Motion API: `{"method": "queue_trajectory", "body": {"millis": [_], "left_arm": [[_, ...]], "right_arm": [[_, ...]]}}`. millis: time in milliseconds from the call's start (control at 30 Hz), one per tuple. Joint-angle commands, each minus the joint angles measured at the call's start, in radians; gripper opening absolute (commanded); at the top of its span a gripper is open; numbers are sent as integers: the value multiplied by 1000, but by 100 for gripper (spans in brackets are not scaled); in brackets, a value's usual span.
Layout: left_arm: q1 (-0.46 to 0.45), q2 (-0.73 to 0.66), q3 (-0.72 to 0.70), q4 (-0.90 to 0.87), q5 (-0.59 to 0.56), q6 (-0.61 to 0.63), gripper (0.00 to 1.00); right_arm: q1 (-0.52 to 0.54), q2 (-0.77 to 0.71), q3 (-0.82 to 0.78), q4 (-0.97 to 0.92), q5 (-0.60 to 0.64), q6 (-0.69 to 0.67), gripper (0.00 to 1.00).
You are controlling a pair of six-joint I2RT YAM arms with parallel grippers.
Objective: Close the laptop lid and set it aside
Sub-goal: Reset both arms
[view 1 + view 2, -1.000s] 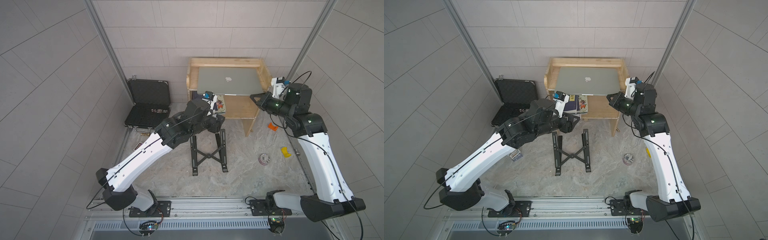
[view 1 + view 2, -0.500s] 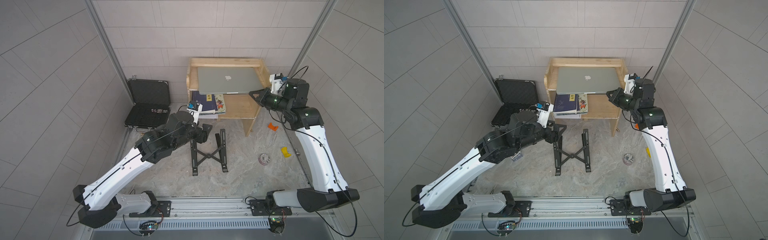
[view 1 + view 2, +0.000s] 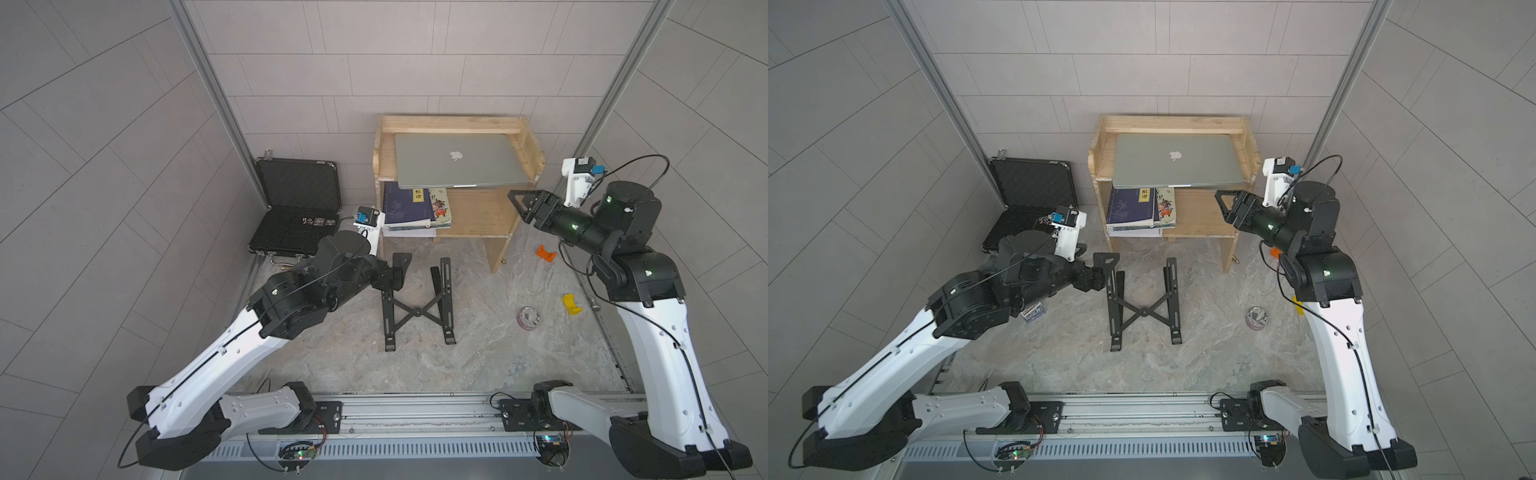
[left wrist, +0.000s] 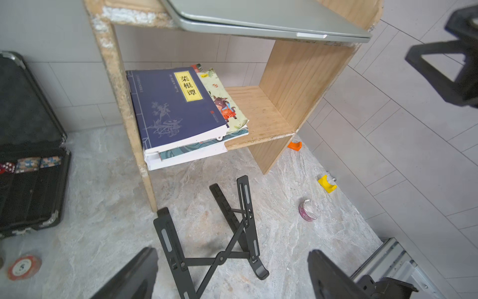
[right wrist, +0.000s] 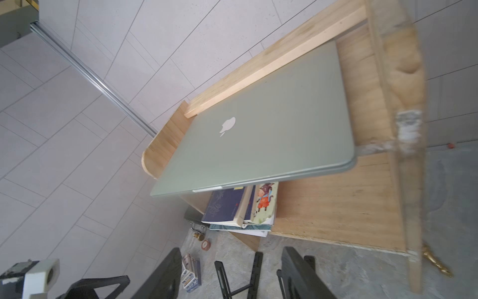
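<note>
Both arms have drawn back from the shelf (image 3: pixel 449 124). A second ago the left gripper (image 3: pixel 400 271) was up at the shelf's front edge, under the laptop (image 3: pixel 457 160); it now hangs lower, out in front of the shelf's left side. The right gripper (image 3: pixel 520 205), which was pinched shut at the laptop's right front corner, has let go and sits just off the shelf's right front corner, clear of the laptop.

The left wrist view shows the left gripper's fingers (image 4: pixel 139 274) spread wide with nothing between them. The right wrist view shows the right gripper's fingers (image 5: pixel 165 274) apart too, also empty.

The laptop lies flat on the shelf's top board. The lid (image 3: pixel 1177 160) is down on the base, logo up, and the front edge overhangs the board. The books (image 3: pixel 409 205) are stacked on the left of the shelf's lower board. The stand (image 3: pixel 417 303) is on the floor in front of the shelf. The case (image 3: pixel 297 212) lies open to the shelf's left.
</note>
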Motion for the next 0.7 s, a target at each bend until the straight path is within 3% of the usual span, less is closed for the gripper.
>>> {"method": "queue_trajectory", "body": {"millis": [0, 133, 267, 367, 433, 533, 667], "left_arm": [[5, -60, -36, -26, -71, 34, 99], [5, -143, -109, -33, -124, 51, 100], [5, -283, -297, 71, -174, 74, 100], [8, -370, -447, 161, -218, 126, 100], [26, -383, -540, 204, -302, 154, 100], [117, -391, -652, 296, -318, 179, 100], [399, -400, -785, 429, -126, 153, 100]], "right_arm": [[-2, -105, -137, -42, 202, -96, 80], [-2, -281, -365, 19, 367, -155, 100], [-2, -504, -638, 167, 462, -174, 91], [-2, -656, -821, 318, 444, -278, 94], [-2, -679, -889, 347, 499, -280, 95], [-2, -618, -941, 366, 560, -313, 97], [-5, -514, -1059, 469, 685, -361, 100]]}}
